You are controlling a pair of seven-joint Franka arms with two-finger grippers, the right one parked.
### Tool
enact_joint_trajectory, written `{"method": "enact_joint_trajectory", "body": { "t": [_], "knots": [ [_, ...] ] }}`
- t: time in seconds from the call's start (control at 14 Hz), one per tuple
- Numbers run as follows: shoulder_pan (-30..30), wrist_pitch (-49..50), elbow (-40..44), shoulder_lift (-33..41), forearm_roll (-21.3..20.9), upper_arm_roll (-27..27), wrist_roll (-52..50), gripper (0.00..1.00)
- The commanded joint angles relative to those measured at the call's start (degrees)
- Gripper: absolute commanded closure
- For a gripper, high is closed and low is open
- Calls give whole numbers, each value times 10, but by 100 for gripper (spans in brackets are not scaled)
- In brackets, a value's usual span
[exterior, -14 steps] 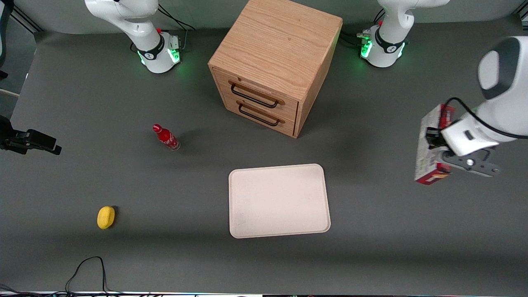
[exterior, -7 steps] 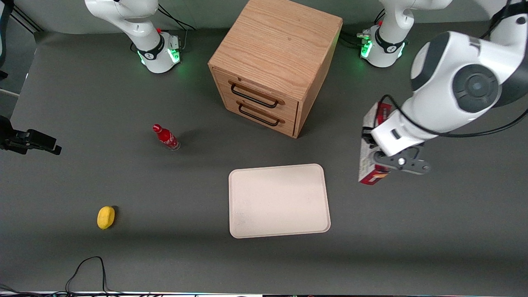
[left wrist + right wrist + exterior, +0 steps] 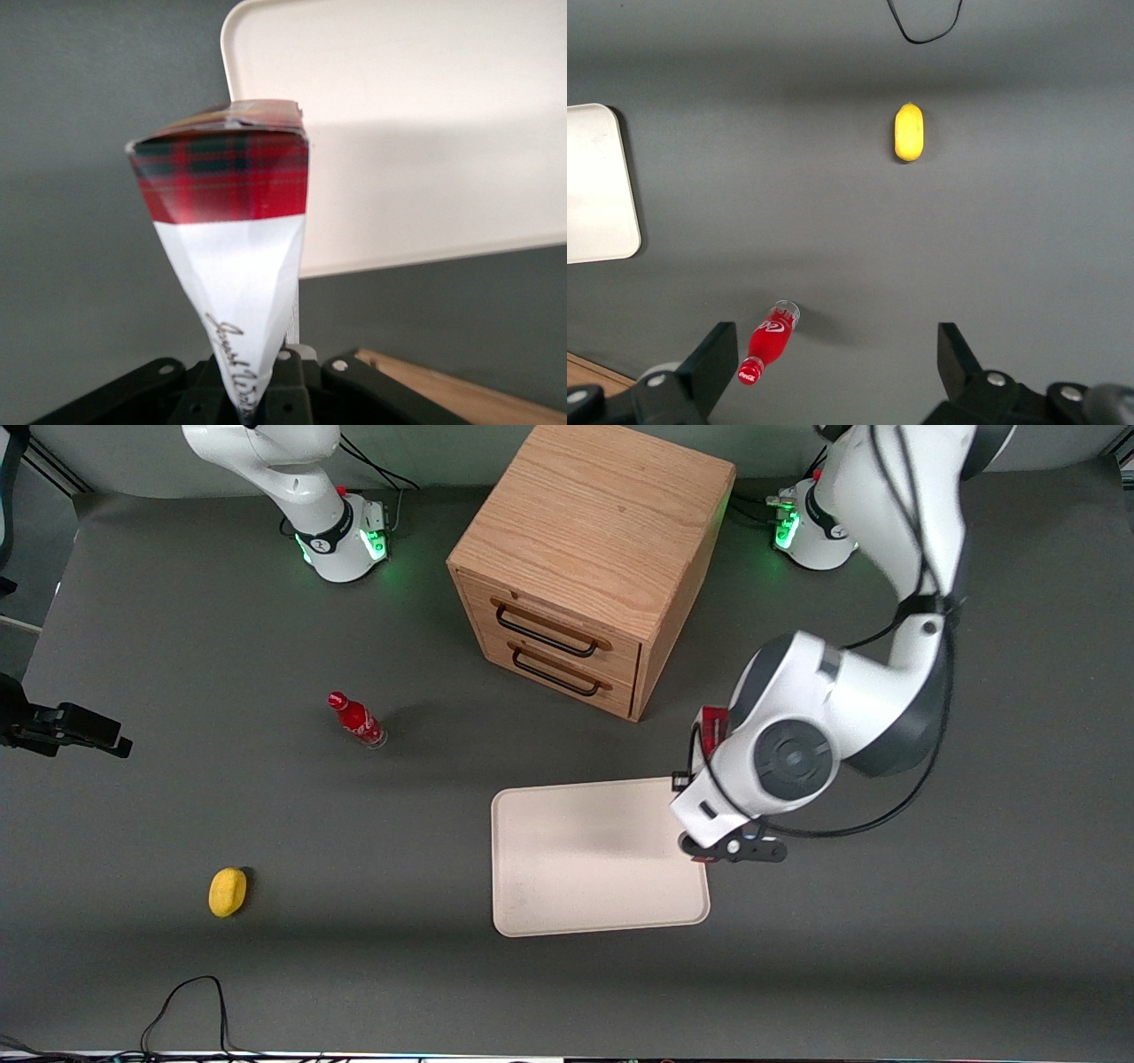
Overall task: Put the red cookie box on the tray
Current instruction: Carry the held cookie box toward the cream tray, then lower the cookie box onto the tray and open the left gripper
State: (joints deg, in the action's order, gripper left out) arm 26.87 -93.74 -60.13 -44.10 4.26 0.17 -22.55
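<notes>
From the front, the smooth cream tray (image 3: 594, 859) with rounded corners lies flat on the matte grey table (image 3: 266, 957), nearer the camera than the oak-grained drawer cabinet (image 3: 589, 558). The gripper (image 3: 709, 841) hangs over the tray's edge toward the working arm's end, its arm bent down. In the left wrist view its fingers clench the red cookie box (image 3: 232, 230), a thin tartan-and-white carton, held above the tray's rim (image 3: 232, 53).

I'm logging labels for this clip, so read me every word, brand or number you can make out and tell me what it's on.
Red cookie box, held in the gripper over the tray edge: black cursive script on the white part, too blurred to read.
Cola bottle: white script logo, too small to read.
Wooden drawer cabinet, yellow object: no text.
</notes>
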Motion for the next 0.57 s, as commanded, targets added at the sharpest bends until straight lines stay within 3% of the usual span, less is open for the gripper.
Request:
{"method": "enact_joint_trajectory", "body": {
  "t": [0.0,0.43,0.5],
  "knots": [
    [21,-29,60,-58,5,25,-29,100],
    [27,-119,57,-115,11,33,-30,100],
    [27,-128,56,-121,29,34,-42,100]
  ]
}}
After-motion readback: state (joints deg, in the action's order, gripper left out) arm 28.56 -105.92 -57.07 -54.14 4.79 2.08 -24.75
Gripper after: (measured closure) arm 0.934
